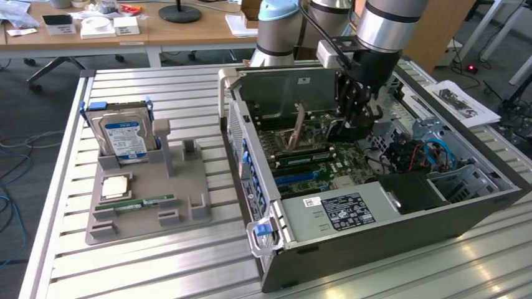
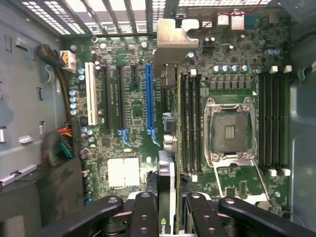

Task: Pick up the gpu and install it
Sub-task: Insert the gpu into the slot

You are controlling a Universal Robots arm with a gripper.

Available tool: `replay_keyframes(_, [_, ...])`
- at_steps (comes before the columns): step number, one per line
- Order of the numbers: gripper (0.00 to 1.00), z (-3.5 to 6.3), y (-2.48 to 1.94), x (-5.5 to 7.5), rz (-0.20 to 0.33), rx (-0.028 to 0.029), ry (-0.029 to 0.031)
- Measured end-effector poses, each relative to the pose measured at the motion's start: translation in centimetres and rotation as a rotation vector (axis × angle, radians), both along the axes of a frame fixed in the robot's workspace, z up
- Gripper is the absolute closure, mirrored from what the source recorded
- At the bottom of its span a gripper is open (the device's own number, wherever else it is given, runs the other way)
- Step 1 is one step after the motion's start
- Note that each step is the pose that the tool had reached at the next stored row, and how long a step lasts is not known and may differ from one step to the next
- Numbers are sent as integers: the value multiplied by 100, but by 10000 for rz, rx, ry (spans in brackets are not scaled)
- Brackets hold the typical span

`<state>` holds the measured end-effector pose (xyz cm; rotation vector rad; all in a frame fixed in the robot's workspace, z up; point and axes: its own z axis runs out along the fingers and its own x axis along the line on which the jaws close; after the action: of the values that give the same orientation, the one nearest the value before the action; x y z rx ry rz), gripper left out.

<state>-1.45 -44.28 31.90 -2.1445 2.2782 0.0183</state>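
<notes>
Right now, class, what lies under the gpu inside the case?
Under the gpu, held edge-on by the hand, lies the motherboard: a blue slot and an empty CPU socket show. The strip of board directly beneath the gpu is covered.

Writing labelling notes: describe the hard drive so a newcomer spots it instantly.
On the slatted metal table, find the grey parts tray at the exterior view's left of the open computer case. The hard drive stands upright at its far end: silver with a blue-white label, while its neighbours lie flat.

Gpu (image 2: 166, 183) between jaws, over motherboard (image 2: 129, 101) inside case (image 1: 349, 240)
</notes>
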Motion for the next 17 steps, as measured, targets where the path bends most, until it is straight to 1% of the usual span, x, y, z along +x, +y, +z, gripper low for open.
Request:
replay_keyframes(2, [73,-6,-19,-7,0,-1,0])
replay_keyframes(10, [73,-113,-35,-40,0,0,0])
replay_keyframes(15, [73,-120,-35,-47,0,-2,1])
replay_keyframes(17, [73,-122,-35,-78,0,0,-6])
